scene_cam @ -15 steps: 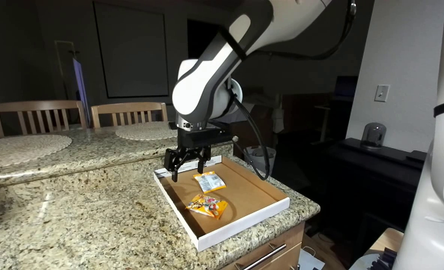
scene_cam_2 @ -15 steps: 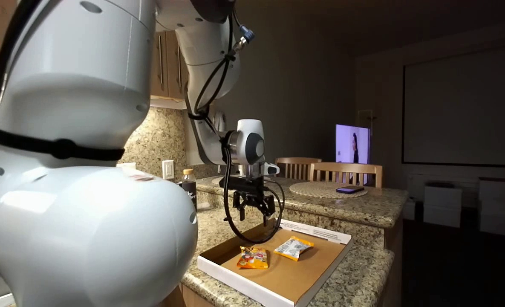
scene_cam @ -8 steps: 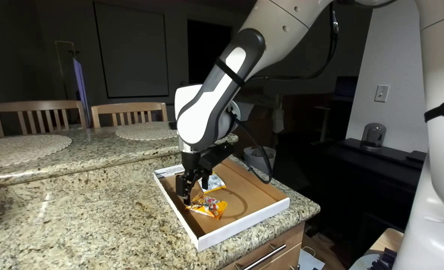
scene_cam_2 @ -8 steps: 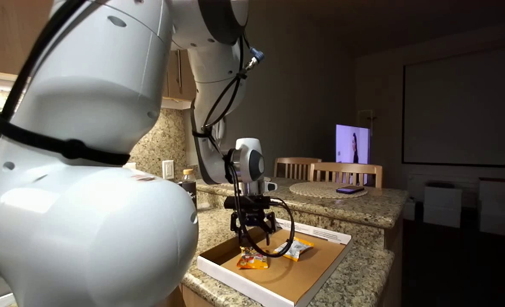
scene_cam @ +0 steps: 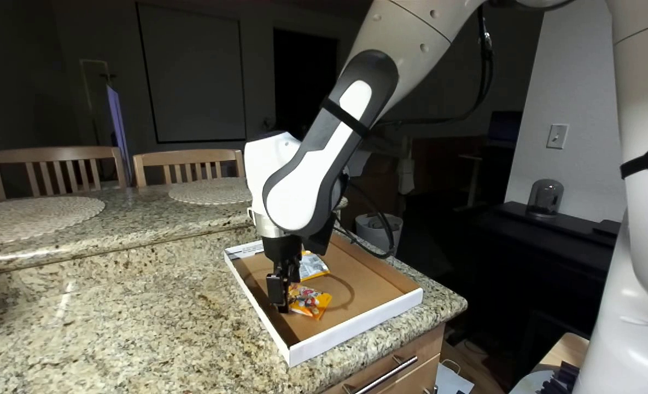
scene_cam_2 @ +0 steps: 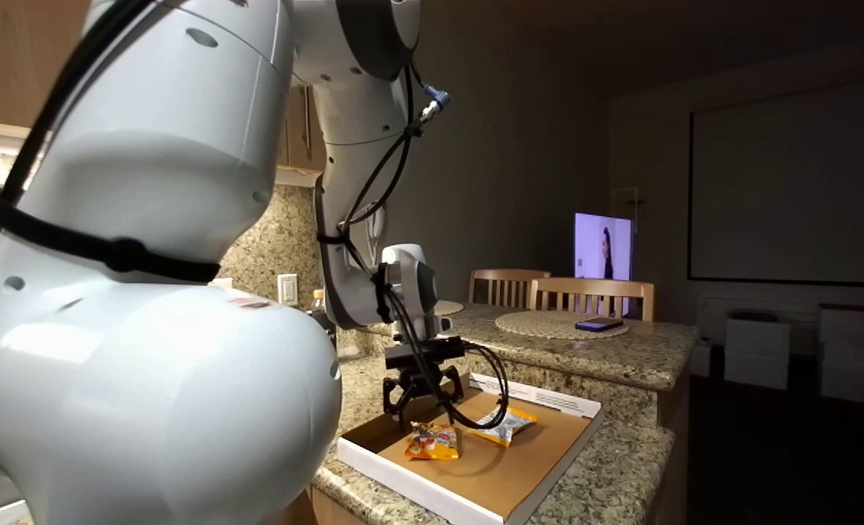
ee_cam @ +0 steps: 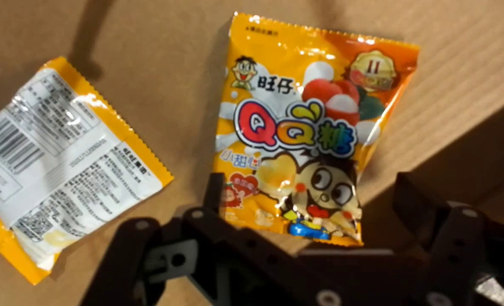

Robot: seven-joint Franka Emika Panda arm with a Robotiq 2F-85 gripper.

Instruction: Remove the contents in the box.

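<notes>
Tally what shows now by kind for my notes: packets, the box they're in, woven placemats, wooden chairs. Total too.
Candy packets: 2
Shallow cardboard box: 1
Round woven placemats: 2
Wooden chairs: 2
Total: 7

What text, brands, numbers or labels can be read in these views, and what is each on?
"旺仔": orange packet, wrist view.
"QQ糖": same packet, large lettering.
"小甜心": same packet, smaller.
"II" or "11", cannot tell which: its gold badge.
Its remaining print: too small or blurred.
White-backed packet: barcode and dense print, too blurred.
Box: wall print in both exterior views, too small.
Arm sticker: too small.
</notes>
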